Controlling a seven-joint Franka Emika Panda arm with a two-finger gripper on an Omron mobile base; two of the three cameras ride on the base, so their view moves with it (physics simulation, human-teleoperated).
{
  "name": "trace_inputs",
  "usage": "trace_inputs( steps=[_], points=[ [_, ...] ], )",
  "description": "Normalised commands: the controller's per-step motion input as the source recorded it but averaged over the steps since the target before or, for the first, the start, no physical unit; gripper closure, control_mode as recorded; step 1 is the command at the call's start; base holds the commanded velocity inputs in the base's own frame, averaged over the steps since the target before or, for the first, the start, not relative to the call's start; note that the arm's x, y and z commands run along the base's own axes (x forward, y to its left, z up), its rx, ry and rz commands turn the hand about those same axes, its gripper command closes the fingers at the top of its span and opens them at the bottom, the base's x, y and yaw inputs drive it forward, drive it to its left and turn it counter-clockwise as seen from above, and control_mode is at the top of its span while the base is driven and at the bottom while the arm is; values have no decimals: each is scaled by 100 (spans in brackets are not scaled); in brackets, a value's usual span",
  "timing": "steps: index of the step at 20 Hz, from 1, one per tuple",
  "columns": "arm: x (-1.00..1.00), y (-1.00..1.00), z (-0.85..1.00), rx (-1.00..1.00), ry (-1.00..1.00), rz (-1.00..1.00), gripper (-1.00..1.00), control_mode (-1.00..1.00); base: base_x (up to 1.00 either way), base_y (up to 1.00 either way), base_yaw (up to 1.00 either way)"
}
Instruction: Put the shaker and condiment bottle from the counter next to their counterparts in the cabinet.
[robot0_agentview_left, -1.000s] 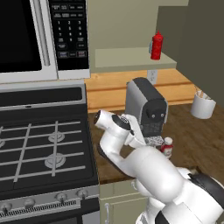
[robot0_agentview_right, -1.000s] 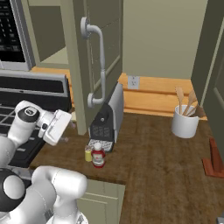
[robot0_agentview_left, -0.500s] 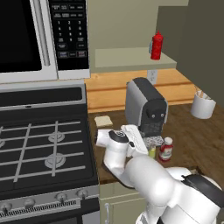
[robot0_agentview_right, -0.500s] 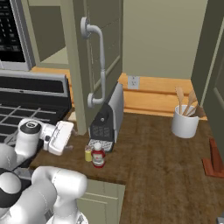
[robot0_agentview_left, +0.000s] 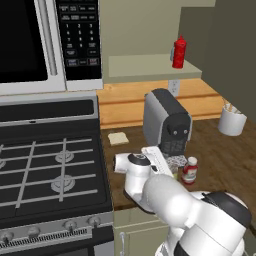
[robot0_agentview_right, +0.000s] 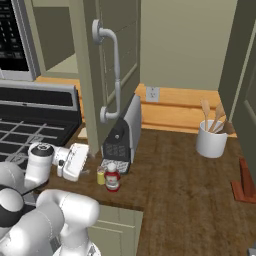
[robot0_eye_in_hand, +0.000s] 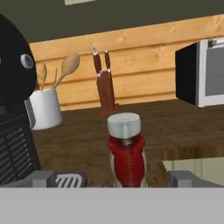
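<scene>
On the wooden counter (robot0_agentview_right: 175, 180) beside the coffee machine (robot0_agentview_left: 167, 122), condiment bottle (robot0_eye_in_hand: 127, 151) and shaker (robot0_agentview_right: 101, 175) wait unmoved; my gripper (robot0_eye_in_hand: 116, 179) gapes wide, empty.

Both base cameras are looking down from behind the arm, left and right, sharing the desk (robot0_agentview_left: 220, 160) around the coffee machine (robot0_agentview_right: 122, 132). The hand camera is sitting low, facing the condiment bottle (robot0_eye_in_hand: 127, 148) just ahead of the tool (robot0_eye_in_hand: 118, 179).
</scene>
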Motion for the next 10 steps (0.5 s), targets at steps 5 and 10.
trace_inputs(
  steps=[5, 10],
  points=[
    [0, -11, -6, 0, 0, 0, -100, -100, 0, 0, 0],
    [0, 0, -24, 0, 0, 0, -100, -100, 0, 0, 0]
  ],
)
